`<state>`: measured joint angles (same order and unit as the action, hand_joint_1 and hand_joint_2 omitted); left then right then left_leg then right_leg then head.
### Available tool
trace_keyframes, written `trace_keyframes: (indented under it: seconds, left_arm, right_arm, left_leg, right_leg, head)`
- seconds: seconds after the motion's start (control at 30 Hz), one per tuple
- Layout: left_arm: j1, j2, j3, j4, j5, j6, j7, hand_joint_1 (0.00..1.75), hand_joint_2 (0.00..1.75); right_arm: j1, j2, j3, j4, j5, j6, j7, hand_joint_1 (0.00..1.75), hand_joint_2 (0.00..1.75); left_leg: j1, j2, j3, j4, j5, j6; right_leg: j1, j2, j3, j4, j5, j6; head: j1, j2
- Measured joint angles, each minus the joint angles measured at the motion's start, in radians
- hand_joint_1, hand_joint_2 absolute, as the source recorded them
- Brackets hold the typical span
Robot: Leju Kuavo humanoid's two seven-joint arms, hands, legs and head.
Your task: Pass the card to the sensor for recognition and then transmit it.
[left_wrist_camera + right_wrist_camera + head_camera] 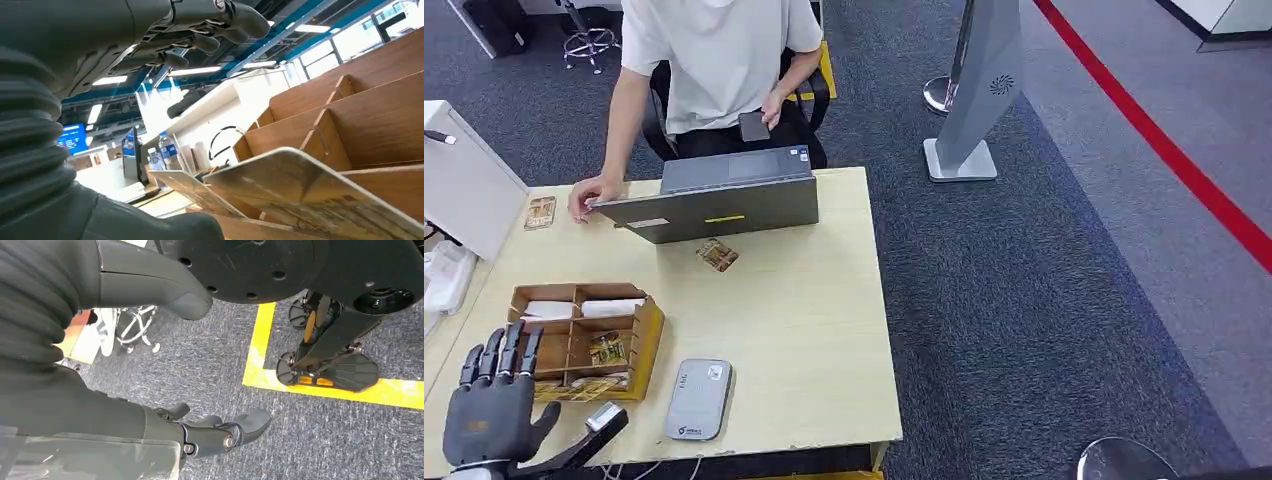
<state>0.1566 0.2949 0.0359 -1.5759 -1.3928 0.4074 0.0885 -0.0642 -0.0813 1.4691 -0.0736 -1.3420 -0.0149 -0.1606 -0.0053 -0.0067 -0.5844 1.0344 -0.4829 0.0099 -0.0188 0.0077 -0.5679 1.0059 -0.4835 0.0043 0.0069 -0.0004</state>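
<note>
Grey-black left hand [492, 405] hovered at the near-left corner of the table [804, 330], palm down, fingers [509, 350] straight and fanned apart, holding nothing. Thumb stuck out to the side twd the sensor. Just ahead of the fingertips, slightly twd the thumb side, sat the wooden organiser [584, 340]; cards [607, 348] stood/leaned in its near compartments, so the task's thing lay fwd of the fingers, close but not touching. In the left wrist view a card [320, 195] lay tilted right under the curled-over fingers [200, 40], apart from them, its long edge running roughly across the reach direction, judging by that view; exact axis hard to tell.

Beyond the thumb side, near the table's front edge, lay the grey sensor pad [698, 398], flat, long axis pointing away from the robot. Left hand was clearly the nearer one to both tray and sensor.

Right hand [220, 432] hung low over carpet, well away from the table, fingers loosely bent, nothing in them.

Farther off: another card [717, 254] loose on the table, then a laptop [714, 195], and a seated person [714, 60] w/ a hand beside one more card [540, 211].
</note>
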Motion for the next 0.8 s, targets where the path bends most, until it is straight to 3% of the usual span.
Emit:
trace_keyframes:
  seconds: [0.8]
  left_arm:
    - [-0.01,-0.014,0.0,0.028,-0.002,0.003,-0.002,0.0,1.75]
  right_arm:
    - [0.0,0.0,0.004,0.0,0.0,0.001,0.0,0.0,1.75]
  left_leg:
    - [0.0,0.0,0.0,0.0,0.0,0.0]
  right_leg:
    - [0.0,0.0,0.0,0.0,0.0,0.0]
  head:
    - [0.0,0.0]
